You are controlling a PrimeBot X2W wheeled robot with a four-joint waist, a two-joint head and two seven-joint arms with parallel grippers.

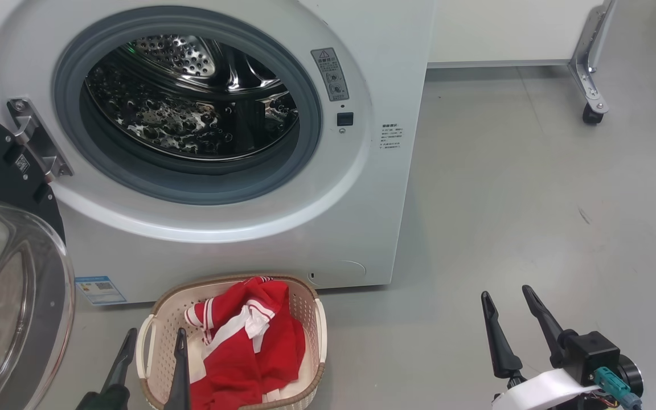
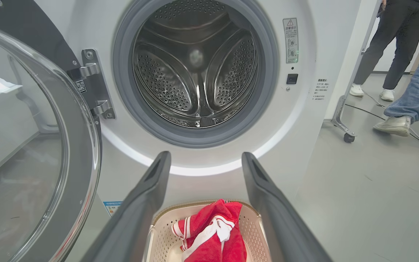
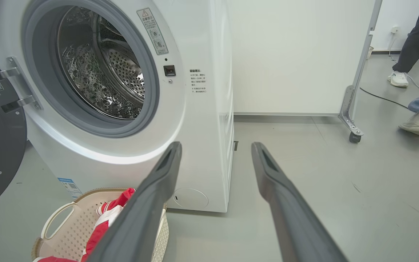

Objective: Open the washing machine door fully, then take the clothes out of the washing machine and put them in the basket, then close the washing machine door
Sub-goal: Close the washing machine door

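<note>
Nearest, the left jaws are hanging wide apart and empty over the near end of the basket [image 1: 308,319]. In it the clothes [image 1: 248,341] are lying in a crumpled red heap with white stripes and trim, while the right jaws are standing just as wide and empty above the bare floor [image 1: 533,199], well to the right. Just behind the basket the washing machine [image 1: 362,171] is showing an empty-looking steel drum, so unloading seems finished and closing is coming next. The washing machine door [image 1: 9,319], swung out at the left, is needing a push on its black rim, sweeping it rightward until it latches.
</note>
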